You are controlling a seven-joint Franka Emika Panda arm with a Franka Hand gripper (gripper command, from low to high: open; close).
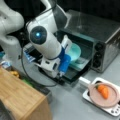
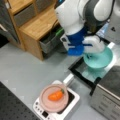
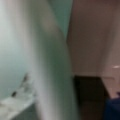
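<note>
At the oven (image 1: 100,37) mouth, the gripper (image 2: 96,48) meets the bowl (image 2: 100,60).
Left to right in a front view: wooden shelf (image 2: 37,27), arm, then the teal bowl held over the open oven door (image 2: 82,68) (gripper at its rim). Below, well apart, a carrot (image 2: 56,95) lies on a pink plate (image 2: 53,103).

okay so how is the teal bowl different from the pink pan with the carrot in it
The teal bowl is deep and is held by the gripper over the open door of the toaster oven; the pink pan is shallow and sits on a white cooktop. No food shows in the bowl, while the pan carries a carrot. The gripper is at the bowl's rim; the pan stands apart from the arm. Both are round.
</note>
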